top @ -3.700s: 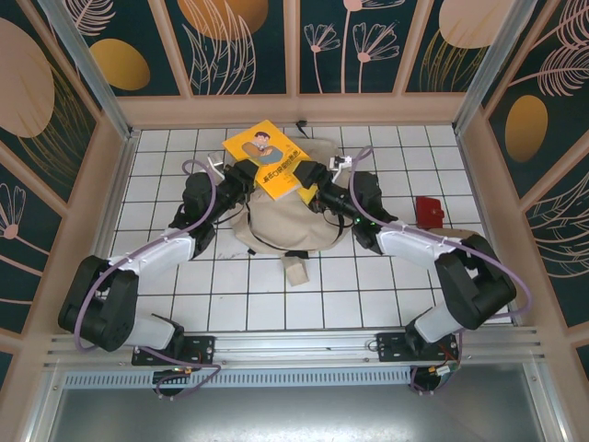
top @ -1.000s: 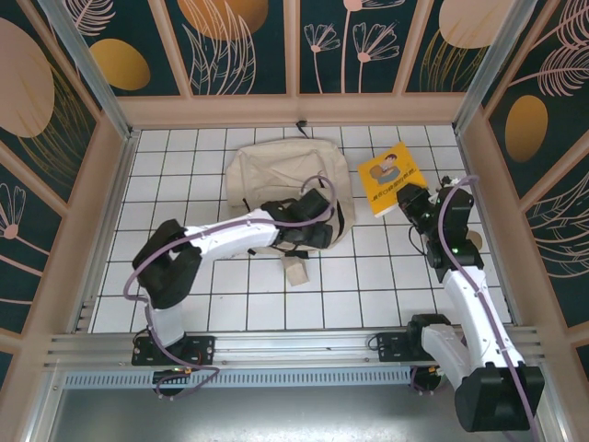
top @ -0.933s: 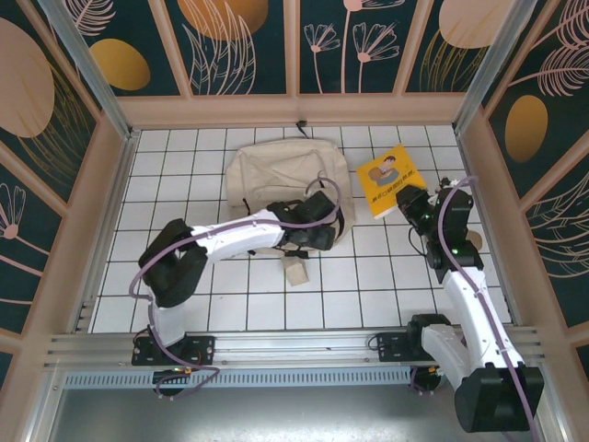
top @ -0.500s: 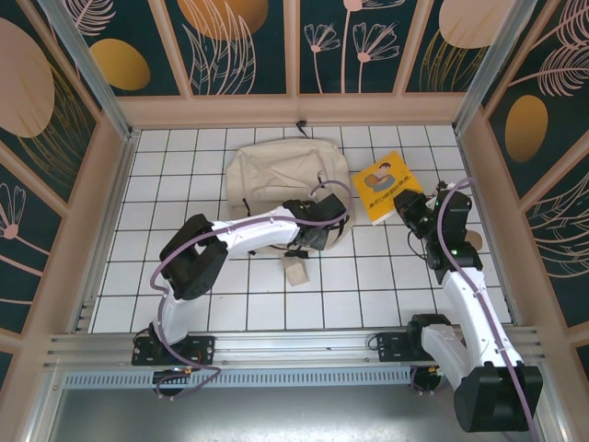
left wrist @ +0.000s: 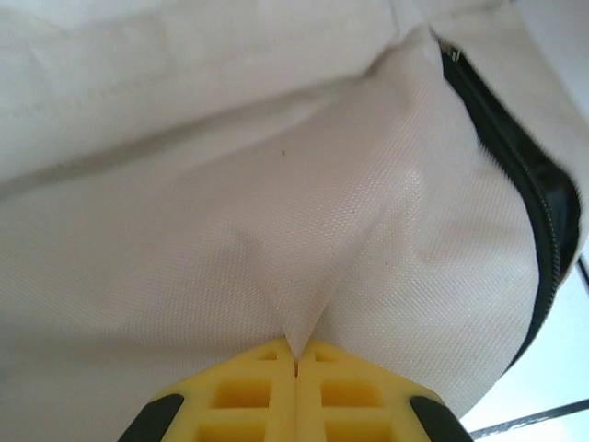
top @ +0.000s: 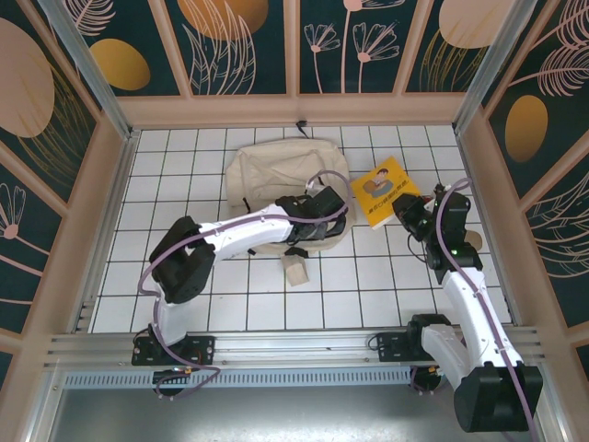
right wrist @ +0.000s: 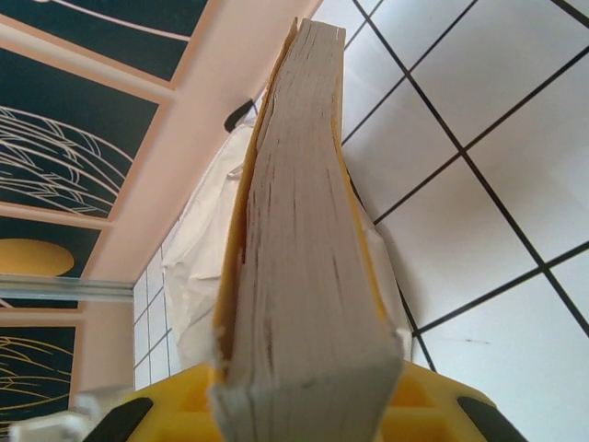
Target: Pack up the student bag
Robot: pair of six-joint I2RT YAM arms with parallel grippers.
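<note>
The beige student bag (top: 276,175) lies flat on the white tiled table at the back centre. My left gripper (top: 317,230) sits at the bag's near right edge, shut, with a fold of the bag's cloth (left wrist: 294,304) pinched between its yellow fingers (left wrist: 248,396); a dark zipper (left wrist: 525,203) runs to the right of the fold. A yellow-covered book (top: 385,191) hangs just right of the bag, held by my right gripper (top: 407,214), which is shut on its lower edge. In the right wrist view the book's page edges (right wrist: 299,239) face the camera, with the bag (right wrist: 198,276) behind.
A small beige tag or block (top: 295,270) lies on the tiles just in front of the bag. Wooden walls (top: 294,109) with patterned panels close in the table at the back and sides. Bare tiles stretch across the near half of the table (top: 304,308).
My left gripper has closed on the bag's cloth near its right edge. The right arm has carried the book right, away from the bag.
</note>
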